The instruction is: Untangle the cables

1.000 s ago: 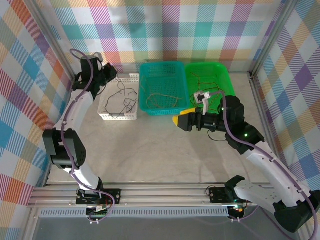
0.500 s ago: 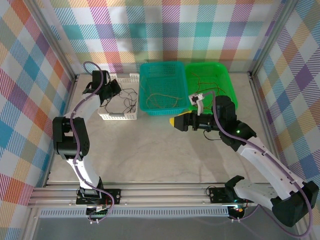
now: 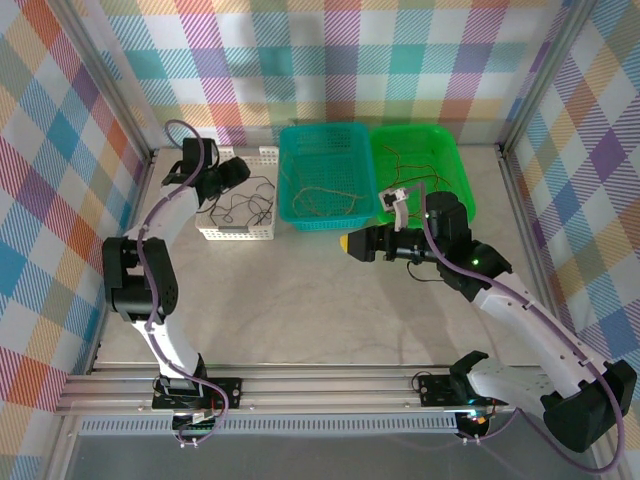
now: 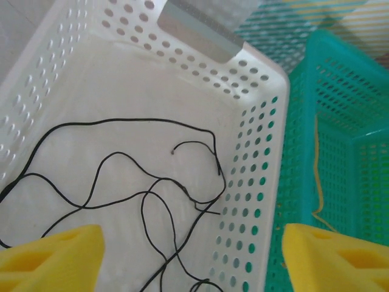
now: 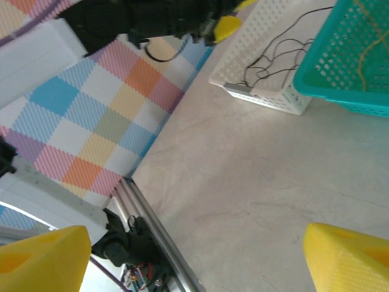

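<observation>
Jaws wide on both arms; left above black cable (image 4: 134, 120) in white basket (image 4: 255, 152)

Probably a robotics lab test cell: plaid backdrop walls (image 3: 400, 60), aluminium mounting rail (image 3: 330, 386).

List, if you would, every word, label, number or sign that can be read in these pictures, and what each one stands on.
No text can be read anywhere.
Grey tag on the rim of the white basket: its face looks plain, with no lettering to make out.
Teal basket and green basket: no marking to be seen.
</observation>
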Robot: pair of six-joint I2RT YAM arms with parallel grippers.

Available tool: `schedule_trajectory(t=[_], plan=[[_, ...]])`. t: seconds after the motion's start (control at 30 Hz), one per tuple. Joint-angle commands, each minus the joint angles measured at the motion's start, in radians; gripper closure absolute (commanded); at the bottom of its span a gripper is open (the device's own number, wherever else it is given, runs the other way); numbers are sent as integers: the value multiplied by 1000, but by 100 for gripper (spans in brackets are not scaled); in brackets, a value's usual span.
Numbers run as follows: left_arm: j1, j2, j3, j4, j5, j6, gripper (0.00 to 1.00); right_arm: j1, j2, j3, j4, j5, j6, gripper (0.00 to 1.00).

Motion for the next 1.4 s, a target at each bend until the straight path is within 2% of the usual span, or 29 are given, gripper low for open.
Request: schedule_trajectory(t=[0.0,0.07,0.2,0.27,0.4,0.63,0.77,0.83,0.93,1.07,1.23,1.37], plan=[[-33,-125,69,-47,-38,34,16,-2,-31,52,-60,102,-63,6],[-60,-176,76,-69,-76,51,11,-3,-50,60,-81,168,-90,0],[-118,-316,20,-74,-147,-4,0,-26,-73,98,-179,372,-146,0],[-158,-383,-17,-84,-221,-4,0,-63,-74,121,-223,441,-156,0],[-209,-512,-121,-88,-339,-5,0,-172,-86,125,-250,488,-142,0],[-221,-716,-349,-106,-450,-6,0,-252,-155,-54,-70,763,-337,0],[-221,-797,-461,-130,-528,-14,0,-356,-160,-141,-28,753,-369,0],[-221,-836,-525,-98,-527,-16,0,-402,-163,-193,6,745,-362,0],[-223,-860,-574,-65,-520,-16,0,-419,-183,-272,76,757,-362,0],[-223,-842,-621,-53,-532,-18,0,-446,-136,-338,182,765,-365,0],[-224,-843,-746,82,-625,26,0,-485,-81,-485,491,784,-378,0],[-226,-831,-851,220,-633,89,0,-515,40,-587,770,792,-372,0]])
